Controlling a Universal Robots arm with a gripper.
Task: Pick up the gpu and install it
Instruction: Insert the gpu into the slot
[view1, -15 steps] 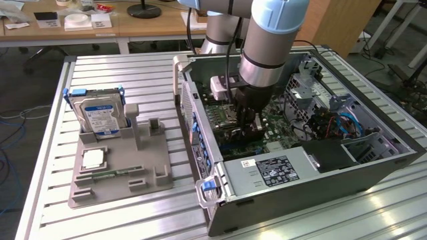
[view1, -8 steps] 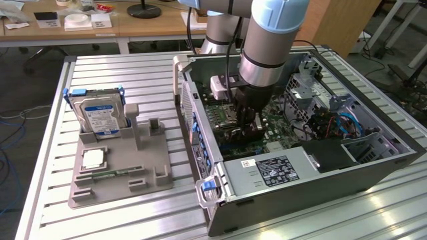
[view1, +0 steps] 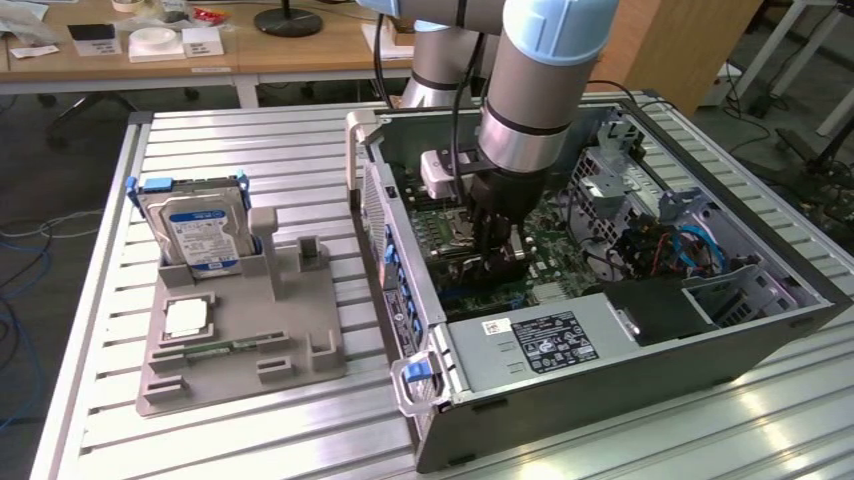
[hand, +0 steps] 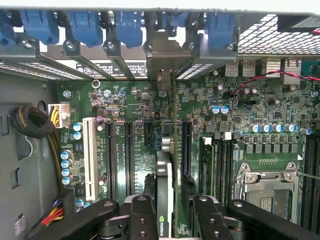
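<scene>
A: We see the gpu (hand: 166, 200) standing on edge between the gripper (hand: 167, 210) fingers, pinched from both sides. Its long axis runs along the expansion slots, the silvery bracket (hand: 165, 55) end pointing to the case's rear wall with the blue slot clips (hand: 85, 25).

B: Agreed. In the exterior view we see the arm (view1: 534, 90) reaching down into the open computer case (view1: 641, 330), so the card sits inside, over the motherboard (hand: 240, 120), low against it. Whether it is fully seated we cannot tell.

A: Counting: one card, one gripper, one white slot (hand: 90, 155) and several dark ones beside it. On the grey holder tray (view1: 240, 340) outside we count one blue-labelled hard drive (view1: 200, 235) upright and one slim green memory stick (view1: 220, 347) standing on edge.

B: For room: the case walls close in all round, cables (view1: 674, 245) crowd the exterior view's right, and the card's neighbouring slots stand empty on both sides.
</scene>
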